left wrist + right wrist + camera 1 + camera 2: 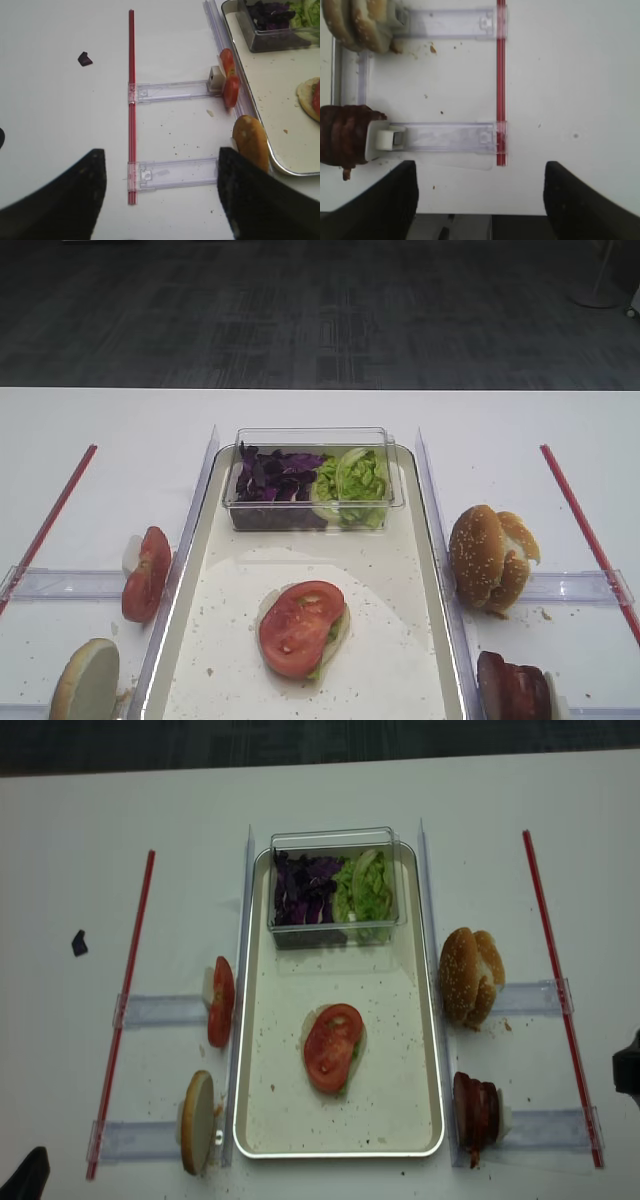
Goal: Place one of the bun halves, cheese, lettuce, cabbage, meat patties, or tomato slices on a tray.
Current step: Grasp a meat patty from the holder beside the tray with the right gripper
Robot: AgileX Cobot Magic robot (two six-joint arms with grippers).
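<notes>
item: meat patties (pixel 342 135), a row of thin discs on edge in a clear rack just right of the tray (pixel 440 570), which already carries a bun base with greens and tomato; likely light, soft, greasy, so pinch the end disc across its faces. right gripper (pixel 480 197) empty, jaws wide, nearby (left gripper (pixel 162 200) likewise spread, holding nothing).
</notes>
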